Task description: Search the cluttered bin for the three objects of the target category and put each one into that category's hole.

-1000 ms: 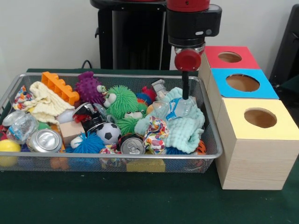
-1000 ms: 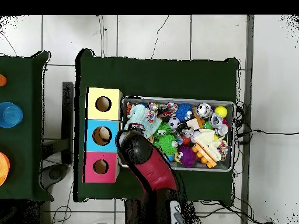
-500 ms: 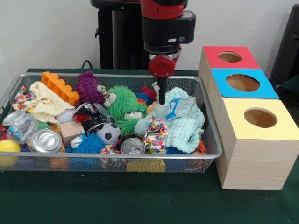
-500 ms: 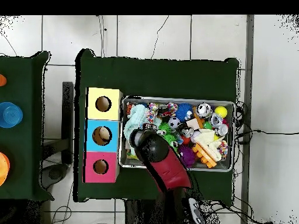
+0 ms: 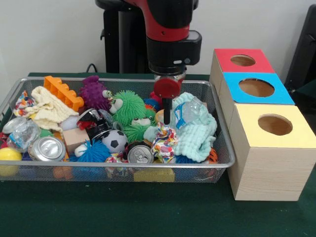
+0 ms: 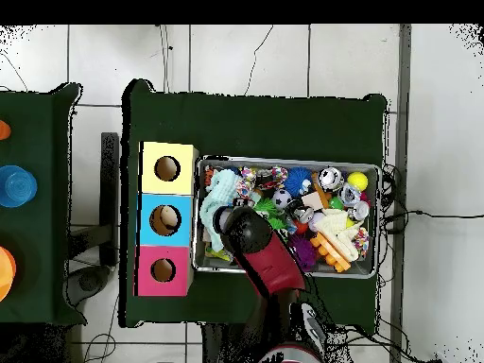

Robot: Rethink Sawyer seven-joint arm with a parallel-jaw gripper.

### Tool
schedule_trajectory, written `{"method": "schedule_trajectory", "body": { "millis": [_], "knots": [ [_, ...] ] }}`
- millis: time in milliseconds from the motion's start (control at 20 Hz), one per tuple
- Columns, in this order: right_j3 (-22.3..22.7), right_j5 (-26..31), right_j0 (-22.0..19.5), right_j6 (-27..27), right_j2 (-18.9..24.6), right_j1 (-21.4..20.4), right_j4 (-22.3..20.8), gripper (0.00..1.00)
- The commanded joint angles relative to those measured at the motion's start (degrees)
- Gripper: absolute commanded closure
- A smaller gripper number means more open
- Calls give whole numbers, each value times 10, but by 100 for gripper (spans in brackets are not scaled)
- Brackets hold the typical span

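Clear crinkled plastic marks the thing the pincer hangs closest to: a crushed water bottle lying on top of the mint-green cloth toward the box end of the wire bin. Which category is wanted I cannot tell, so this is a judgement from where the arm stands. Such a bottle should be very light and thin-walled, giving under pressure and slippery on its smooth faces; a hold across a creased part or the stiffer neck would likely slip less than one on the flat side. Only a single dark narrow tip shows below the red disc, just beside the bottle on the side away from the boxes, so whether the pincer is spread or pressed together I cannot tell, and nothing appears to be held in it. Beside the bottle, further from the boxes, sit a patterned crumpled wad, a fuzzy green ball and a purple spiky toy; cans, another crushed bottle and a soccer ball lie beyond. On the other side of the bottle stand the red, blue and yellow holed boxes on the green bench.
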Motion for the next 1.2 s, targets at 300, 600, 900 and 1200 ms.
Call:
{"method": "schedule_trajectory", "body": {
  "millis": [300, 600, 900, 1200],
  "knots": [
    [-235, 79, 113, 133, -148, 140, 2, 0],
    [-352, 144, 93, 150, -170, 206, -2, 0],
    [-487, 203, 59, 151, -188, 280, -10, 0],
    [-633, 261, 17, 59, -184, 347, -49, 0]
  ]
}}
